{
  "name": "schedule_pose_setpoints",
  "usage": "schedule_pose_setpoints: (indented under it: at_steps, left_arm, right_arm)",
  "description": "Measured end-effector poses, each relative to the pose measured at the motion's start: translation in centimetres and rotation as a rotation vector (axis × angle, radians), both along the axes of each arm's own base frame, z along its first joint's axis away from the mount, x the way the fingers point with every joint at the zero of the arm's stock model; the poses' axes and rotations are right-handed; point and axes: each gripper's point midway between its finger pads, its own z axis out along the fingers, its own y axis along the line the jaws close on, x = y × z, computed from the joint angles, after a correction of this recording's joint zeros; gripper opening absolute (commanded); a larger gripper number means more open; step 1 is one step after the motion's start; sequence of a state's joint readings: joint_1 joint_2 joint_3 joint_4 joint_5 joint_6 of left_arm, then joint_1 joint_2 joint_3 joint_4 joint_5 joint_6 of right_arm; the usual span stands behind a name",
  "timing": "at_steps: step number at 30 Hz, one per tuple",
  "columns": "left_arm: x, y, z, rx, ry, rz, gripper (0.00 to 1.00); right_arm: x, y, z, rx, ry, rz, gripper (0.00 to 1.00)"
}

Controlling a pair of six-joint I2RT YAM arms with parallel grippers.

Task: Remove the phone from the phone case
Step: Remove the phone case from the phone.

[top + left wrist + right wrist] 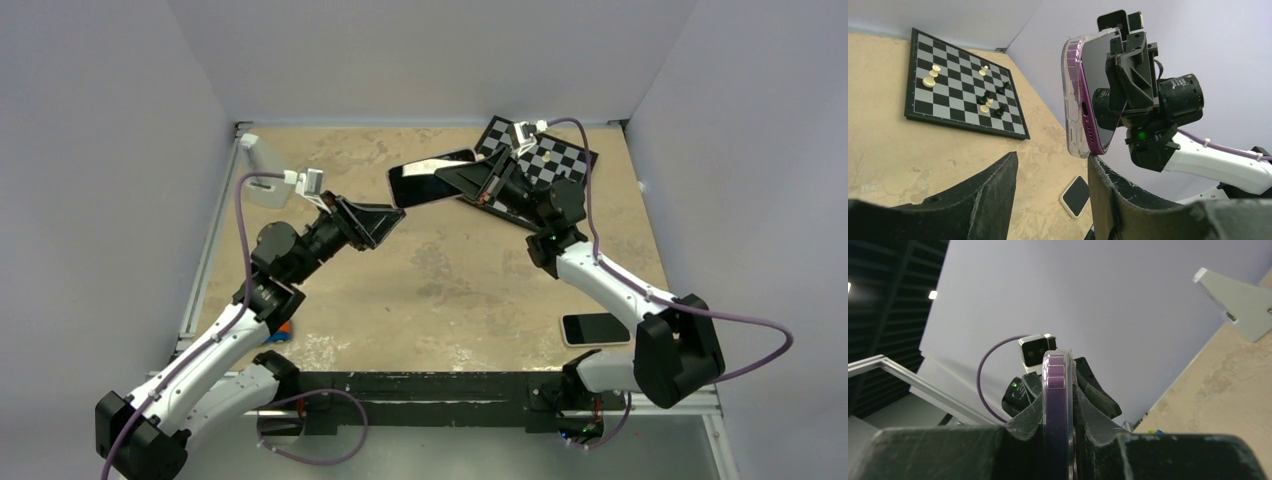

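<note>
My right gripper [470, 178] is shut on the phone [430, 178], which sits in its translucent phone case, and holds it in the air over the far middle of the table. In the left wrist view the phone [1100, 90] shows a black screen and a purple edge, with the clear phone case [1071, 95] round its back and side. My left gripper [1053, 157] is open just below it, and its right fingertip [1094, 161] touches the phone's lower corner. In the right wrist view the purple edge [1057, 390] stands clamped between my fingers.
A second black-screened phone with a white rim [595, 328] lies on the table near the right arm's base and also shows in the left wrist view [1076, 195]. A chessboard [545, 160] with several pieces lies at the far right. A white stand [262, 165] is at the far left.
</note>
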State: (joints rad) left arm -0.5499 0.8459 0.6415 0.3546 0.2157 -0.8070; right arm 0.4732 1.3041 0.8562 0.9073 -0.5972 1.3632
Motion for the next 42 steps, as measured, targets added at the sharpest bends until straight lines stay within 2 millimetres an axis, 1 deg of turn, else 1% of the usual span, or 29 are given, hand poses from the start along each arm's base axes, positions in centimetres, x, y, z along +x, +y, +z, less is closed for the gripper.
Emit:
schedule_pose_setpoints:
  at_steps: [2, 3, 5, 7, 11, 14, 16, 19, 21, 23, 25, 26, 27, 30, 32, 34, 36, 38, 42]
  left_arm:
    - [0.0, 0.1, 0.6, 0.009, 0.002, 0.004, 0.54]
    - [0.0, 0.1, 1.0, 0.011, 0.011, 0.005, 0.56]
    - [-0.2, 0.1, 1.6, 0.005, 0.037, 0.001, 0.65]
    - [-0.5, 0.2, 1.6, -0.011, 0.068, -0.007, 0.74]
    - [-1.2, -0.2, 1.2, -0.017, 0.082, -0.073, 0.77]
    - [-1.9, -0.8, 0.5, 0.021, 0.072, -0.144, 0.77]
    - [-2.4, -1.1, -0.5, 0.059, 0.069, -0.182, 0.77]
    - [-3.6, -0.6, -3.4, 0.136, 0.080, -0.211, 0.77]
    - [-4.6, -0.3, -4.5, 0.183, 0.082, -0.236, 0.77]
    - [-5.8, 0.0, -4.9, 0.233, 0.059, -0.273, 0.77]
    - [-6.4, 0.4, -4.9, 0.276, 0.049, -0.284, 0.73]
    - [-6.6, 0.7, -4.7, 0.297, 0.051, -0.276, 0.72]
    - [-6.5, 1.1, -4.3, 0.311, 0.056, -0.254, 0.74]
    - [-6.0, 2.5, -2.1, 0.321, 0.045, -0.148, 0.86]
    - [-5.4, 3.4, -0.6, 0.303, 0.051, -0.077, 0.87]
    - [-4.8, 4.0, 1.1, 0.270, 0.056, -0.018, 0.85]
    - [-4.2, 4.0, 2.2, 0.239, 0.066, 0.008, 0.79]
    - [-3.5, 3.8, 2.3, 0.214, 0.088, 0.015, 0.76]
    - [-2.8, 2.6, 2.1, 0.166, 0.107, -0.031, 0.74]
  right_arm:
    - [0.0, 0.1, 0.4, 0.037, 0.003, 0.019, 0.00]
    - [0.0, 0.1, 0.6, 0.052, 0.007, 0.027, 0.00]
    - [0.1, 0.1, 0.8, 0.083, 0.019, 0.044, 0.00]
    - [-0.2, 0.1, 1.1, 0.099, 0.022, 0.063, 0.00]
    - [-0.8, 0.0, 1.1, 0.084, 0.013, 0.084, 0.00]
    - [-1.1, -0.1, 0.6, 0.039, 0.003, 0.094, 0.00]
    - [-1.3, -0.1, -0.1, -0.003, 0.000, 0.103, 0.00]
    - [-1.5, 0.3, -0.9, -0.076, 0.000, 0.115, 0.00]
    - [-1.3, 0.4, -0.8, -0.124, -0.011, 0.102, 0.00]
    - [-1.0, 0.2, -0.5, -0.160, -0.032, 0.082, 0.00]
    - [-1.1, 0.1, -0.1, -0.183, -0.057, 0.076, 0.00]
    - [-1.2, 0.0, -0.1, -0.197, -0.070, 0.081, 0.00]
    - [-1.2, 0.0, 0.0, -0.211, -0.082, 0.083, 0.00]
    - [-1.6, 0.1, -0.2, -0.259, -0.115, 0.111, 0.00]
    - [-1.9, 0.2, -0.3, -0.289, -0.138, 0.130, 0.00]
    - [-2.1, 0.2, -0.2, -0.314, -0.162, 0.145, 0.00]
    - [-2.4, 0.2, -0.1, -0.330, -0.181, 0.158, 0.00]
    - [-2.5, 0.2, -0.2, -0.340, -0.190, 0.165, 0.00]
    - [-2.8, 0.1, -0.8, -0.358, -0.184, 0.185, 0.00]
